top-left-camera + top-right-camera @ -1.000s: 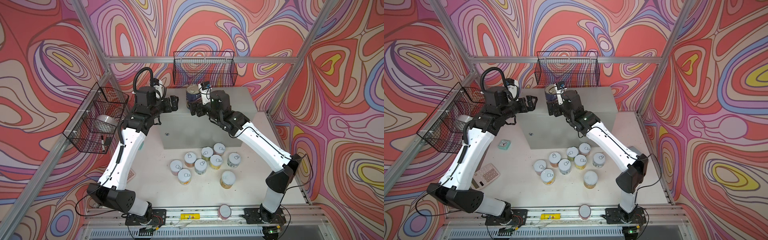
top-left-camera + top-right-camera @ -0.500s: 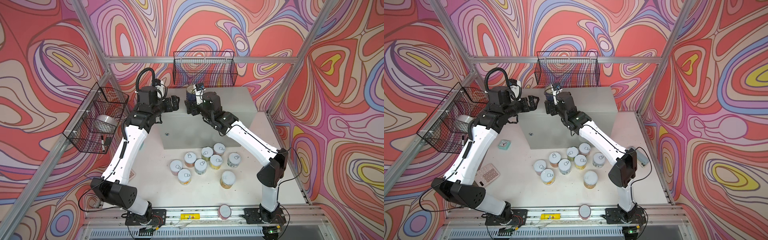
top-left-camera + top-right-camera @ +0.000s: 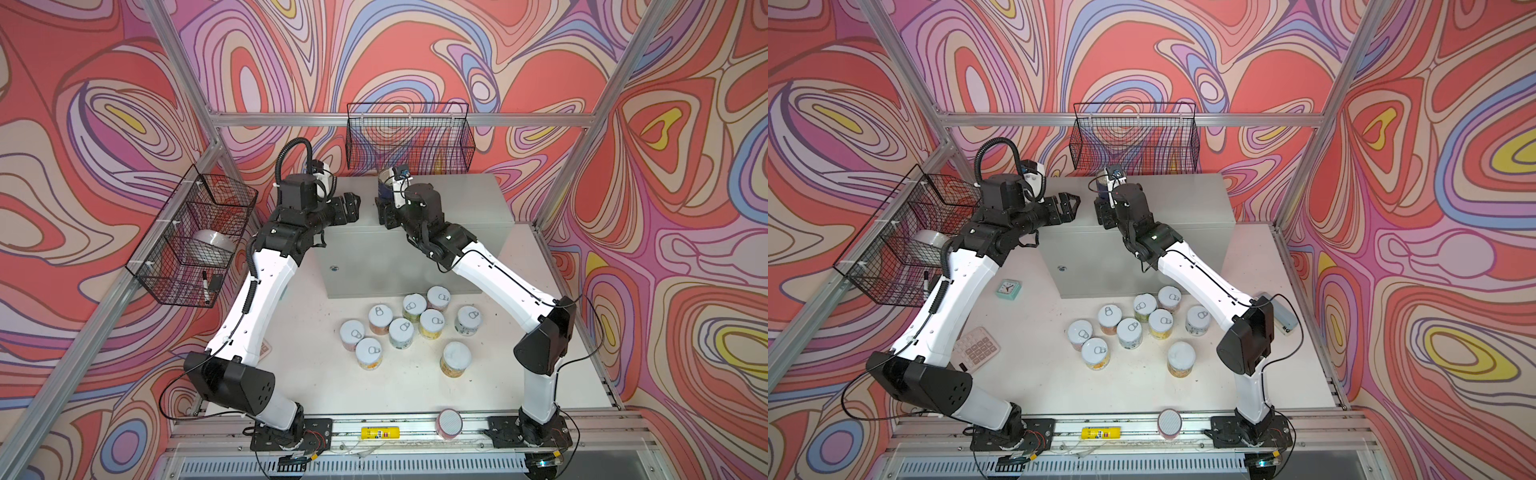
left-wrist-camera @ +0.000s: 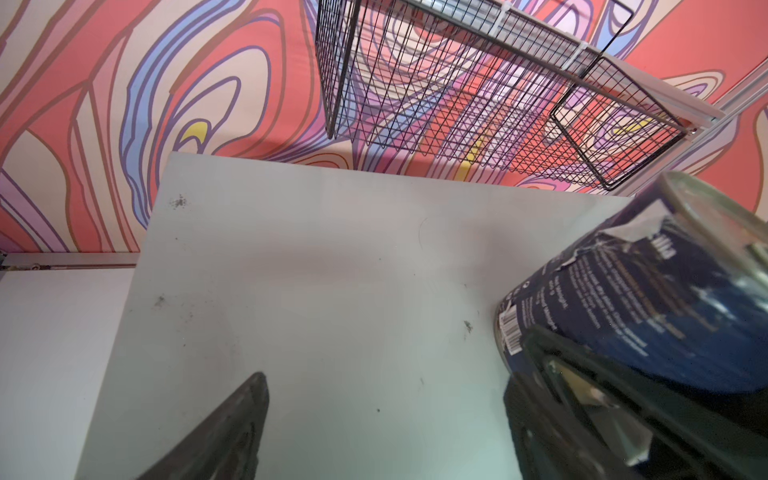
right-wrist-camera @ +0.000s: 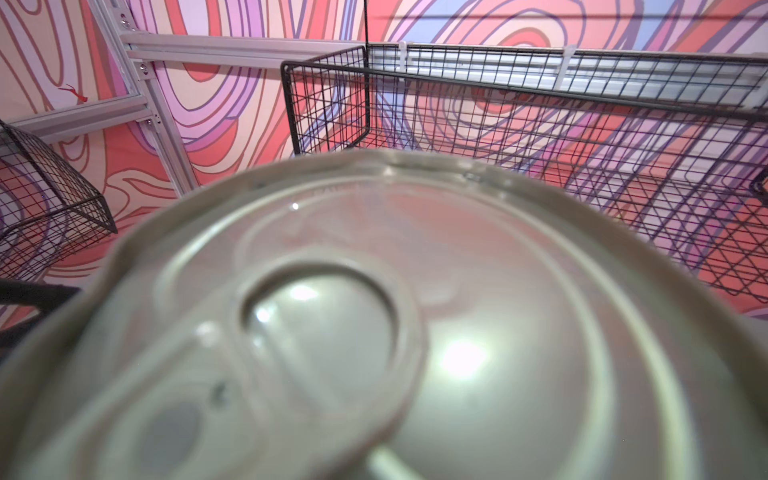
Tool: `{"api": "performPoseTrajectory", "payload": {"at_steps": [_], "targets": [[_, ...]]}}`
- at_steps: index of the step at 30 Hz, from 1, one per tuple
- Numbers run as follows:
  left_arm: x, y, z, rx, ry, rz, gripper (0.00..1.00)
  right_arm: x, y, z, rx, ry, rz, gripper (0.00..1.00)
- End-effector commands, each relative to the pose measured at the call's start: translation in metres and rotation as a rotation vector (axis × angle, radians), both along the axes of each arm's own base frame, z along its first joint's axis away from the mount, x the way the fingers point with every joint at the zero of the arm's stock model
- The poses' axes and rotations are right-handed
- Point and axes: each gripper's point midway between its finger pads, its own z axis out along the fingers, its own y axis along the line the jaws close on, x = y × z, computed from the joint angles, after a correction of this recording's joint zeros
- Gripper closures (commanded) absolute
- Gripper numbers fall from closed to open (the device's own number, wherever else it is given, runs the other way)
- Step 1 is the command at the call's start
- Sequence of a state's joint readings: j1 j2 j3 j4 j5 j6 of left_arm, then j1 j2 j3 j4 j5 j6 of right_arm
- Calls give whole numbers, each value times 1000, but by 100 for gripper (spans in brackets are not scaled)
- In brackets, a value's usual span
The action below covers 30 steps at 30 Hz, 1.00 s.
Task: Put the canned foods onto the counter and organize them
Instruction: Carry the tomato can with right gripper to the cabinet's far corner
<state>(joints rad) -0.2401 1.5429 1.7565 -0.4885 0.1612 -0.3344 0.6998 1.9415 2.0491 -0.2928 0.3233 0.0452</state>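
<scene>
right gripper (image 3: 383,210) grips dark-blue can (image 3: 384,191) on counter (image 3: 465,199).

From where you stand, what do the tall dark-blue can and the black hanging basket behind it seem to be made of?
The tall dark-blue can: metal, probably steel or aluminium, judging by its dull silver pull-ring lid, which mirrors the lights. Its printed wrap looks like paper, torn white near the rim. The black hanging basket: thin wire in a welded grid, likely coated metal with a satin black finish.

Walls (image 3: 415,50): red, pink, lilac swirls. Tall can (image 4: 648,316): dark blue, white print. Low cans (image 3: 401,328): white lids, pastel labels. Baskets (image 3: 409,137): black wire.
</scene>
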Motion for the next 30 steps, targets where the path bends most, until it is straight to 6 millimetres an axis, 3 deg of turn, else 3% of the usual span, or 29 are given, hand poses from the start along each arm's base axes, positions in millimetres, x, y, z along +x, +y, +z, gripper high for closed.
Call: {"api": "performPoseTrajectory", "payload": {"at_steps": [1,6,10,19,30], "targets": [[4,0,-1,-17,-5,-2,10,17,-52,11,24,2,-128,100],[8,-2,-4,-18,-5,-10,10,25,-104,20,22,11,-210,100],[11,-5,-7,-23,0,-17,11,30,-133,26,0,24,-259,100],[14,-11,-13,-40,7,-43,12,56,-189,7,-61,107,-370,100],[16,-14,-15,-38,12,-51,13,72,-221,-13,-24,138,-428,100]]}}
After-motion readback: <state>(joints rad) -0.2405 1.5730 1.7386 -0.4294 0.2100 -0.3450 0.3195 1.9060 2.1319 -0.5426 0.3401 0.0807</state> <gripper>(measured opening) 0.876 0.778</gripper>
